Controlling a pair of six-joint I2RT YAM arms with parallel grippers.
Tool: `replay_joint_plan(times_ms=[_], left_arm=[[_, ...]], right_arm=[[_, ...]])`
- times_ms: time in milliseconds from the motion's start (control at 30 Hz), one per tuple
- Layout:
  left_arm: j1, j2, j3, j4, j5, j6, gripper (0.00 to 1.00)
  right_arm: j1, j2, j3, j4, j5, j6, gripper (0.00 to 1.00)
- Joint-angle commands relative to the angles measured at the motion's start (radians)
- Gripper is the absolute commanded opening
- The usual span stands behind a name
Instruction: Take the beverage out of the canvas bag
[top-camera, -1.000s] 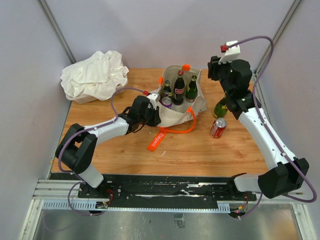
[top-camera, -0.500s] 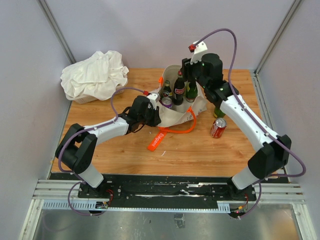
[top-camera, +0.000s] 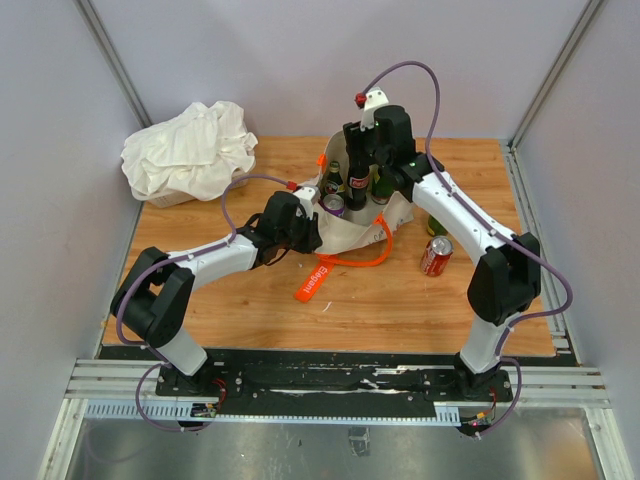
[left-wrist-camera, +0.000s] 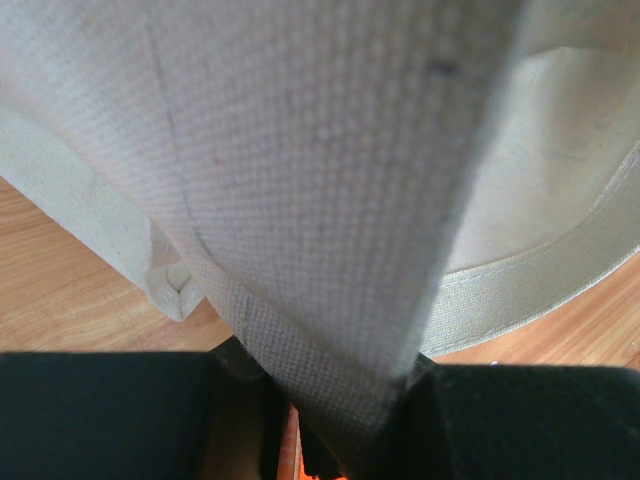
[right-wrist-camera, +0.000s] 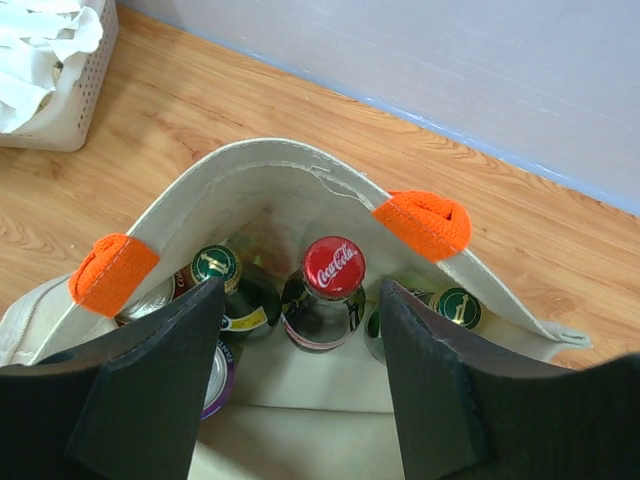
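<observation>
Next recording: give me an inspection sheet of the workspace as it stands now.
Surface: wooden table; orange strap lying before the bag.
Job's things: canvas bag open, holding a cola bottle, green bottles and a can; red can and another green bottle outside, to its right.
Clutter: white cloth far left.
Grippers: left tool shut on the bag's wall; right tool open above the cola bottle.
Cables: purple cable looping over each arm.
Surroundings: plain walls, metal frame.
</observation>
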Motion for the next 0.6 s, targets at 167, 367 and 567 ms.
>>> replay_joint_plan(times_ms=[167, 367, 567], left_arm=[[-0.016, 0.014, -0.001, -0.066, 0.026, 0.012, 0.11], [-0.016, 0.022, 0.004, -0.070, 0.022, 0.015, 0.11], [-0.016, 0.032, 0.014, -0.074, 0.021, 0.018, 0.11]], right_arm=[[-0.001, 0.092, 0.071, 0.026, 0.060, -0.003, 0.55], [-0.017, 0.123, 0.079, 0.041, 0.067, 0.012, 0.54], [-0.033, 0.157, 0.075, 0.070, 0.070, 0.019, 0.50]])
